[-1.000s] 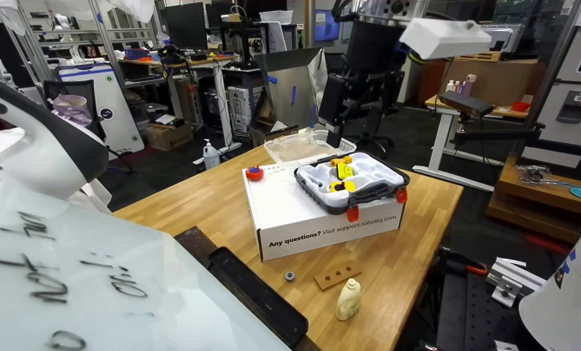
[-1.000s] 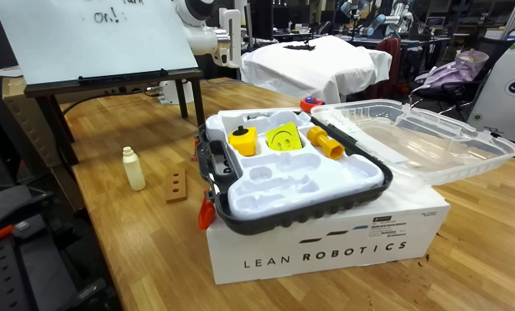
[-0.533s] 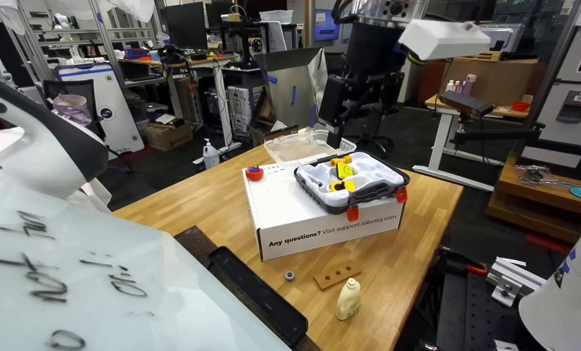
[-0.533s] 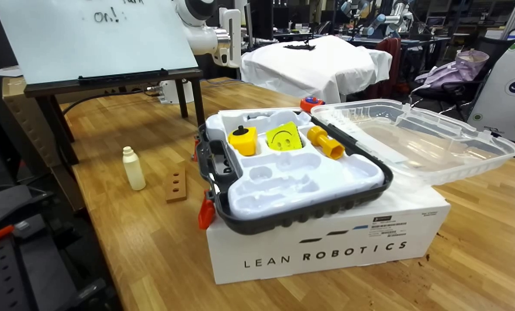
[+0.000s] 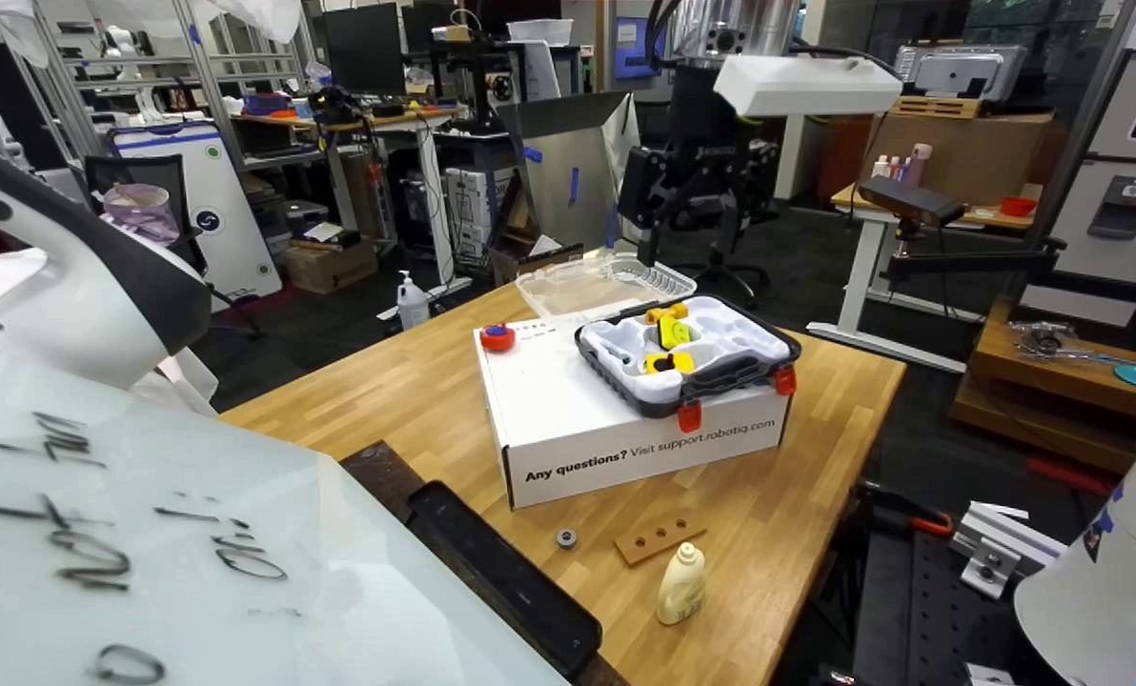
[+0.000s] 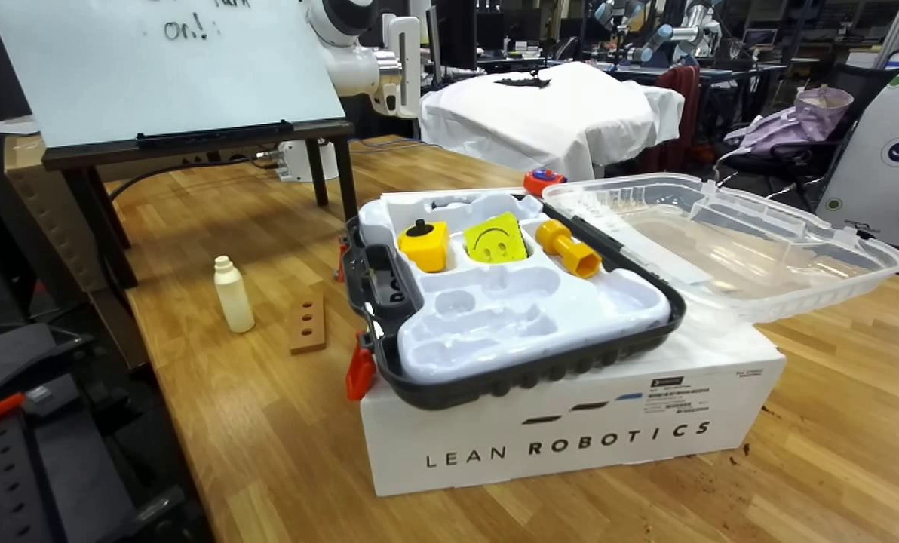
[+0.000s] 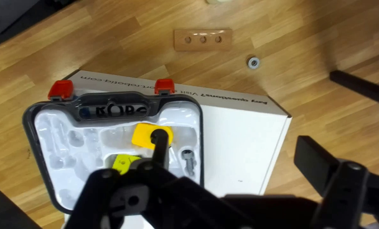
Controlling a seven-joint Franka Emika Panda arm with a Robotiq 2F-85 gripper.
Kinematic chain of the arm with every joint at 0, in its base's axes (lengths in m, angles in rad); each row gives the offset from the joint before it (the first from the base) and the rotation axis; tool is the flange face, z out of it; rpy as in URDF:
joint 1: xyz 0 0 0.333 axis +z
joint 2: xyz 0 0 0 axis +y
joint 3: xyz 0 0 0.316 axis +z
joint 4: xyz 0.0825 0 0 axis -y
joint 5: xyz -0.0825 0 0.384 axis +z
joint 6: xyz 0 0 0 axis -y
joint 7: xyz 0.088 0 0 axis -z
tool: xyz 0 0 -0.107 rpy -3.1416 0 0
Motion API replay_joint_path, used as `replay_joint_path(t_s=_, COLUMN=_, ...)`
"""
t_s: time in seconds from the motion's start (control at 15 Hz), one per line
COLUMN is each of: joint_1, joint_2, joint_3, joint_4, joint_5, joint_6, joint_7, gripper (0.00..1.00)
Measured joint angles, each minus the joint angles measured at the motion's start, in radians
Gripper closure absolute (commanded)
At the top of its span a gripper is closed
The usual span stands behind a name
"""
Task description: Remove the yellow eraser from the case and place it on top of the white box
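Note:
The yellow eraser (image 5: 674, 332) lies in the middle hollow of the open case (image 6: 510, 381). Its face with a drawn smile shows in an exterior view (image 6: 496, 239). The case has a black rim, red latches and a white moulded insert. It rests on the white box (image 5: 563, 400), with box top bare beside it. My gripper (image 7: 237, 152) is open and empty above the box and case. In the wrist view one finger overlaps the case and partly covers the eraser (image 7: 123, 163); the other is over the table beyond the box. The gripper (image 5: 687, 243) also shows in an exterior view.
In the case are a yellow block with a black knob (image 6: 424, 246), a yellow bolt-shaped piece (image 6: 569, 249) and a grey screw (image 7: 188, 160). A clear lid (image 6: 759, 241), red tape measure (image 5: 497, 338), bottle (image 5: 682, 586), holed wooden strip (image 7: 203, 40) and whiteboard (image 5: 196, 534) stand around.
In an exterior view my gripper and wrist have moved left and turned, and the fingertip is slightly higher. The eraser, case and box have not moved.

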Motion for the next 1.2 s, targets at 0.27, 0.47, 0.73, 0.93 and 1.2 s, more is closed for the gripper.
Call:
replay_joint_path(t_s=0.27, joint_1=0.004, joint_2=0.005, joint_3=0.000, joint_4=0.002, joint_5=-0.002, joint_6=0.000, joint_7=0.002, gripper=0.00)
replay_joint_path(t_s=0.47, joint_1=0.005, joint_2=0.004, joint_3=-0.001, joint_4=0.001, joint_5=-0.002, joint_6=0.000, joint_7=0.002, gripper=0.00)
replay_joint_path(t_s=0.73, joint_1=0.005, joint_2=0.004, joint_3=-0.001, joint_4=0.001, joint_5=-0.002, joint_6=0.000, joint_7=0.002, gripper=0.00)
replay_joint_path(t_s=0.93, joint_1=0.005, joint_2=0.004, joint_3=-0.001, joint_4=0.001, joint_5=-0.003, joint_6=0.000, joint_7=0.010, gripper=0.00)
replay_joint_path(t_s=1.2, joint_1=-0.047, joint_2=0.041, joint_3=0.001, joint_4=0.001, joint_5=-0.110, joint_6=0.061, joint_7=0.126, gripper=0.00)
